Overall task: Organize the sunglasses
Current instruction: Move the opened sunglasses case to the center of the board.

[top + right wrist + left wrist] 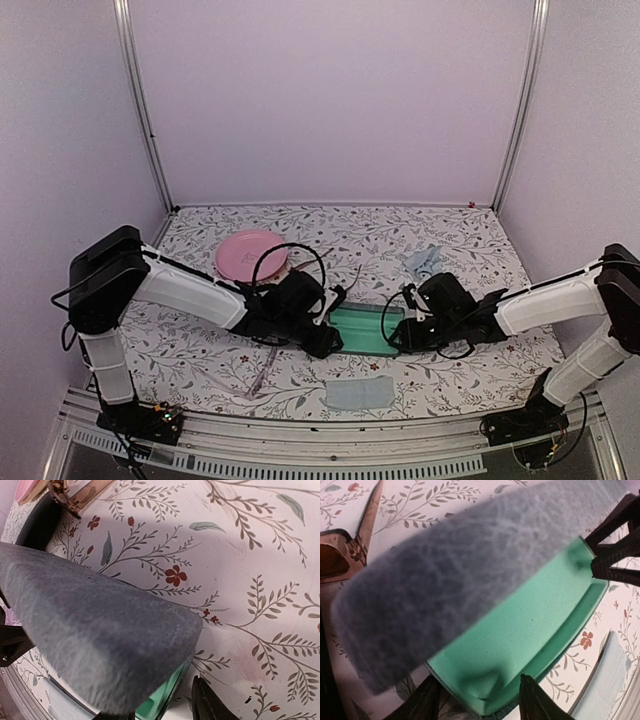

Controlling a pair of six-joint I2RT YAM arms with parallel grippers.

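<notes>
An open case with a green lining (362, 330) and a grey felt lid (445, 575) lies between my two grippers. My left gripper (477, 679) is open and straddles the case's left end corner, fingers on either side of it. At the other end, under the raised lid (95, 635), my right gripper (152, 700) is open, with its one clear finger (202, 700) just off the case edge. Reddish-brown sunglasses (335, 560) lie on the table just behind the case. A thin pale pair (262, 375) lies near the front left.
A pink plate (250, 255) sits behind the left arm and a pale blue cloth (425, 262) lies at the back right. A grey-blue flat case (360, 393) lies near the front edge, just below the green-lined case. The tablecloth is floral.
</notes>
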